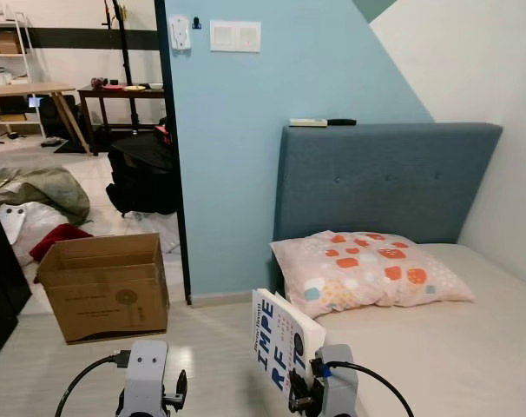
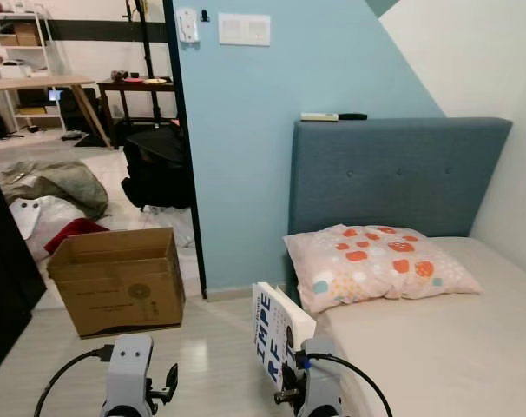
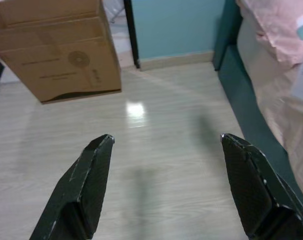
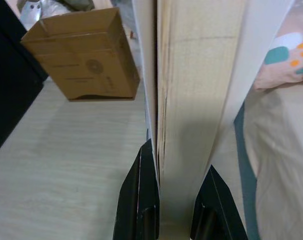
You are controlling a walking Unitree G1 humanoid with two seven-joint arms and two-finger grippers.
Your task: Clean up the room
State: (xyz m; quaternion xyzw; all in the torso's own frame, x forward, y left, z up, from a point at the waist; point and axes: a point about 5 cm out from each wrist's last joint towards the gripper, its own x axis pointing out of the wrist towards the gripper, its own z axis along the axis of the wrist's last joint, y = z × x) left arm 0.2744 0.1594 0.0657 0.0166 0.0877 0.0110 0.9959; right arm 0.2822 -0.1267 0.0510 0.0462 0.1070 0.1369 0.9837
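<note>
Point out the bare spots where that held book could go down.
The right pincer grips the white hardcover book. Free patches: the beige mattress in front of the pink patterned pillow, and the pale wood floor between the brown cardboard box and the bed. The far room's floor is cluttered.

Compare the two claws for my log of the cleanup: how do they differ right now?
The right claw is shut on a white book, held upright beside the bed; the left claw is open and holds nothing. The left claw points down at bare wooden floor near the cardboard box; the right claw sits by the bed's edge. Both are raised low in front of the robot.
</note>
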